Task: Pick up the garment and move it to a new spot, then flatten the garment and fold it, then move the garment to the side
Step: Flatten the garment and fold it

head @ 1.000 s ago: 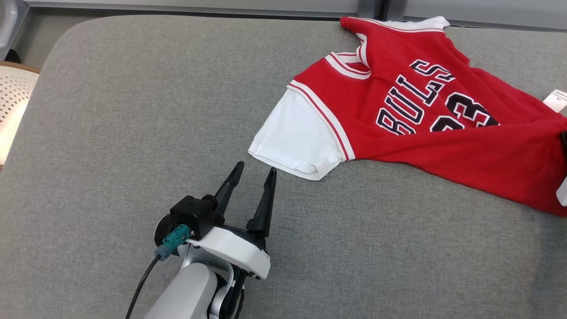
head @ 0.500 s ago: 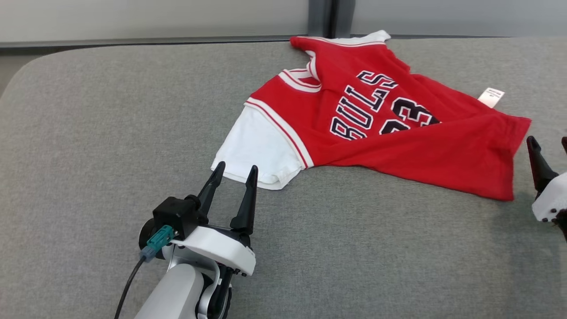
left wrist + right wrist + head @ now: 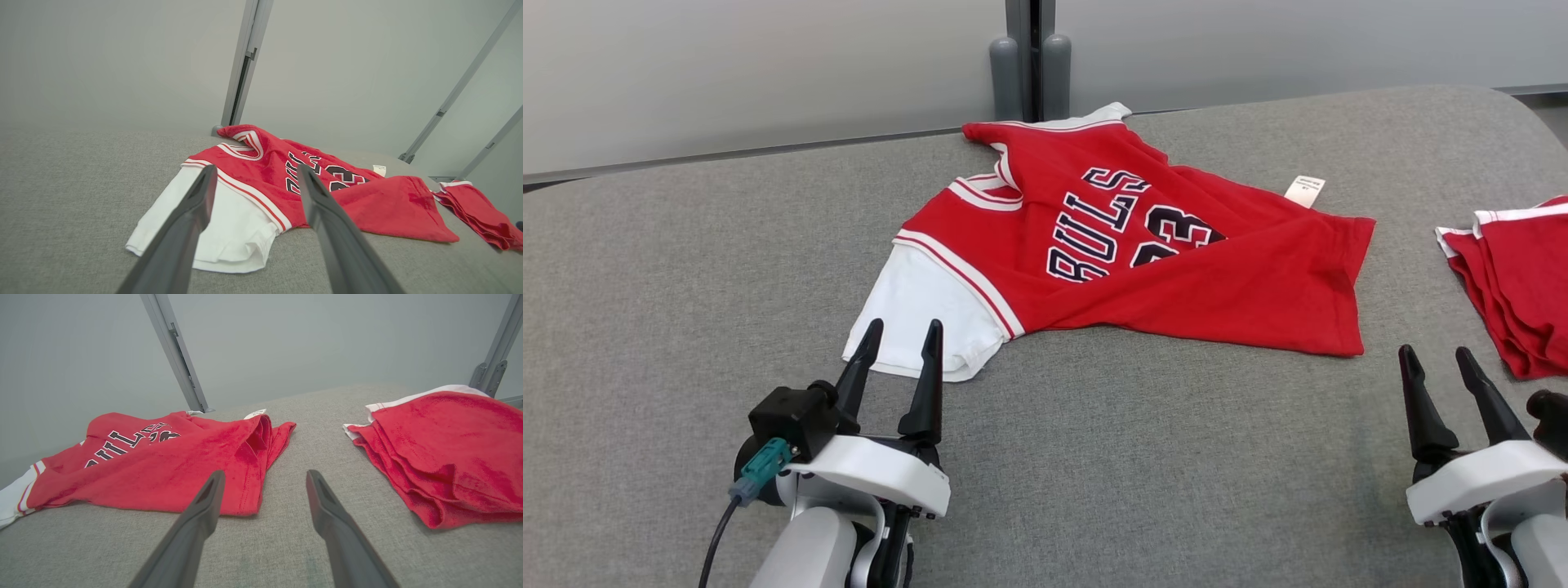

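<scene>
The garment (image 3: 1143, 261) is a red jersey with white sleeves and dark lettering, lying rumpled on the grey table (image 3: 686, 269), its lower half folded over. My left gripper (image 3: 903, 333) stands open just in front of the white sleeve (image 3: 923, 314), fingertips at its hem, holding nothing. The left wrist view has the sleeve (image 3: 229, 220) between and beyond the open fingers (image 3: 192, 216). My right gripper (image 3: 1436, 359) is open and empty, in front of the jersey's lower right corner (image 3: 1339, 327). That red hem (image 3: 245, 490) lies just past the right gripper's fingers (image 3: 204, 506) in the right wrist view.
A second red garment (image 3: 1519, 278), folded with white trim, lies at the table's right edge; it is also on the right (image 3: 441, 457) in the right wrist view. A grey wall with a vertical post (image 3: 1029, 57) stands behind the table's far edge.
The head camera has turned right, bringing the right gripper and the folded red garment into view. The right gripper, shut on the jersey's lower edge a second ago, now stands open and clear.
</scene>
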